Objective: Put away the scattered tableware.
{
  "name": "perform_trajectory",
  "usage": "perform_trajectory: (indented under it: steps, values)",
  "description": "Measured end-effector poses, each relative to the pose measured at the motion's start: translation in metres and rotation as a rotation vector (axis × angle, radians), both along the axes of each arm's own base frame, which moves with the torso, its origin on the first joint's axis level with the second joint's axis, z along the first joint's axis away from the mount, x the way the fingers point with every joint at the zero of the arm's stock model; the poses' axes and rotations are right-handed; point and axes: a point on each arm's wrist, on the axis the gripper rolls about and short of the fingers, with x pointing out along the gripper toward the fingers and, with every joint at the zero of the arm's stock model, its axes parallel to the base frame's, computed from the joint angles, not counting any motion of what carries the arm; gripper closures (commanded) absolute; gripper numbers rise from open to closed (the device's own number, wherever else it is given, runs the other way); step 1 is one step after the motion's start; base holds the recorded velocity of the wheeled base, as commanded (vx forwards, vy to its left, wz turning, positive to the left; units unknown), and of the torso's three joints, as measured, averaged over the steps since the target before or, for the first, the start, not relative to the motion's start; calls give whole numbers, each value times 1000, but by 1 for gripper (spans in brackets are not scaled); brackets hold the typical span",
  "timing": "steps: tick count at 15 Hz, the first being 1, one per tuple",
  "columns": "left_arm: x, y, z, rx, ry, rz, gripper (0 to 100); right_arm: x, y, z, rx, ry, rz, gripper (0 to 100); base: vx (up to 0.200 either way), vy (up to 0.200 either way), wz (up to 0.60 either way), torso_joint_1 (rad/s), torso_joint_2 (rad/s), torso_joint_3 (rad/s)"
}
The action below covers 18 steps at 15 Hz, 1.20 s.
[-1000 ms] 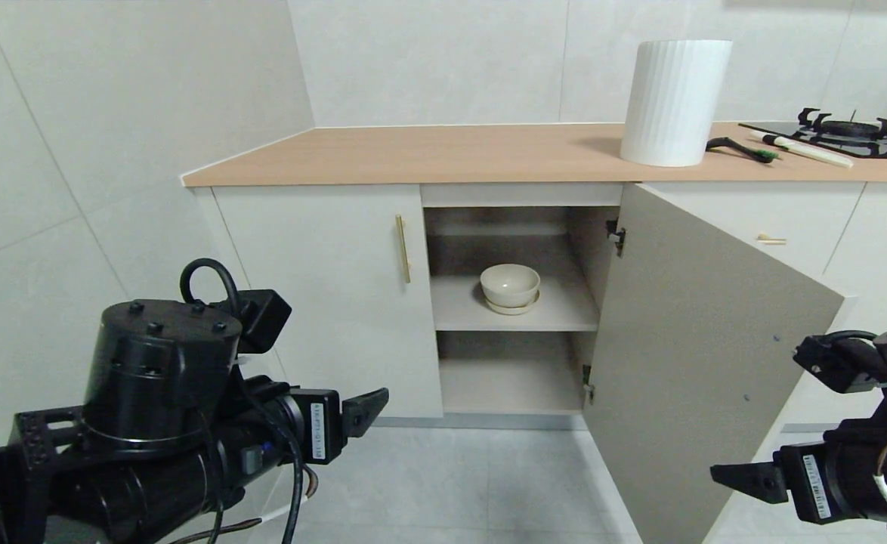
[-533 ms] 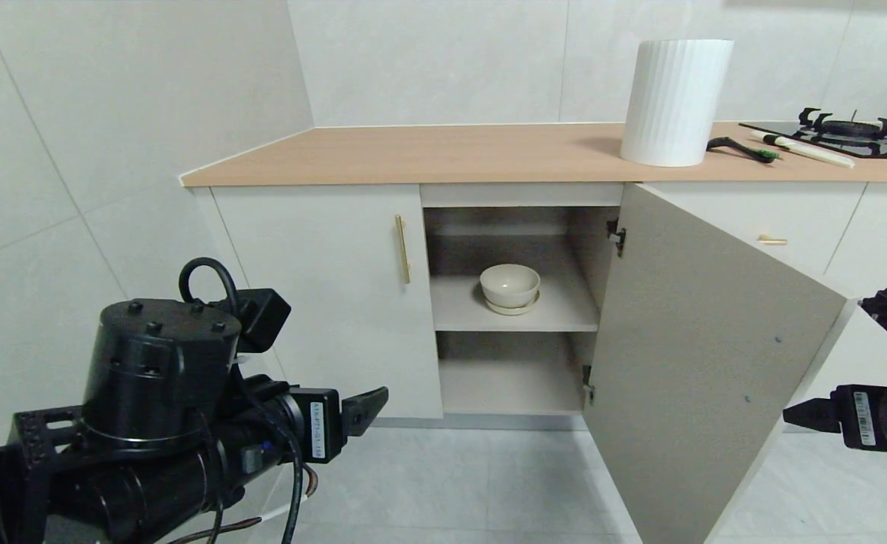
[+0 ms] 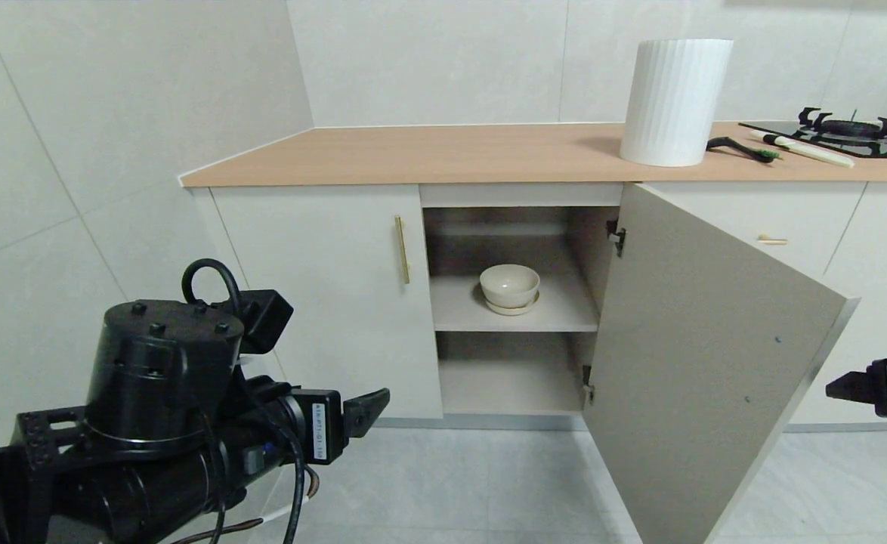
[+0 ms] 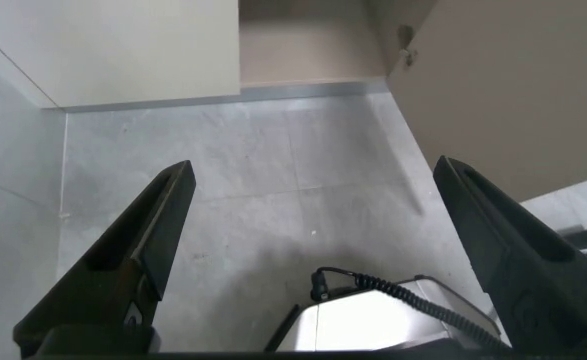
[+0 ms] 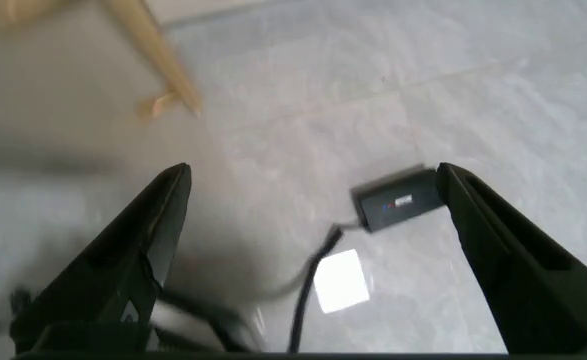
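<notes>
A cream bowl (image 3: 510, 283) sits on a small plate (image 3: 512, 307) on the middle shelf of the cabinet (image 3: 515, 310), whose right door (image 3: 704, 340) stands wide open. My left gripper (image 3: 369, 408) hangs low at the left, in front of the shut left door. It is open over the floor, with nothing between its fingers (image 4: 153, 240). My right gripper (image 3: 841, 387) is at the far right, past the open door's outer edge. It is also open and holds nothing (image 5: 311, 172).
On the wooden counter (image 3: 428, 155) stand a tall white ribbed container (image 3: 675, 102), a black-handled tool (image 3: 742, 149), a cream utensil (image 3: 802, 149) and a gas hob (image 3: 855, 128). The left door has a gold handle (image 3: 403, 248). A black box with a cable (image 5: 401, 198) lies on the tiled floor.
My right arm has drawn back to the right, from in front of the door's lower edge to beyond its outer edge. The door stands as wide as before. The left arm has kept still.
</notes>
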Motion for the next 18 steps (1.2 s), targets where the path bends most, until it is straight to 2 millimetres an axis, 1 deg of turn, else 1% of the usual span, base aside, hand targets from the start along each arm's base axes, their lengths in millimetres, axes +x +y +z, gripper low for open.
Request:
perform_trajectory:
  steps: [1,4,6,8,10,11,13,16,18]
  values:
    - [0,0,0,0,0,0,0,4,-2,-1,2,-14,-11,0,0,0,0,0,0,0]
    - [0,0,0,-1,0,1,0,28,-13,-7,19,-98,-60,0,0,0,0,0,0,0]
    - [0,0,0,-1,0,0,0,40,-17,-16,54,-105,-73,0,0,0,0,0,0,0]
    - [1,-1,1,-4,-4,0,0,48,-16,-23,86,-99,-49,0,0,0,0,0,0,0]
    - [1,0,1,-7,-6,2,0,52,-12,-28,110,-86,-11,0,0,0,0,0,0,0]
    - [1,-1,2,-9,-8,2,0,53,-5,-29,124,-80,16,0,0,0,0,0,0,0]
    - [2,-1,3,-18,-21,3,0,56,14,-32,150,-69,100,0,0,0,0,0,0,0]
    - [3,0,4,-20,-24,9,0,63,48,-37,161,-75,225,0,0,0,0,0,0,0]
    - [3,0,3,-20,-24,9,0,72,74,-42,170,-117,315,0,0,0,0,0,0,0]
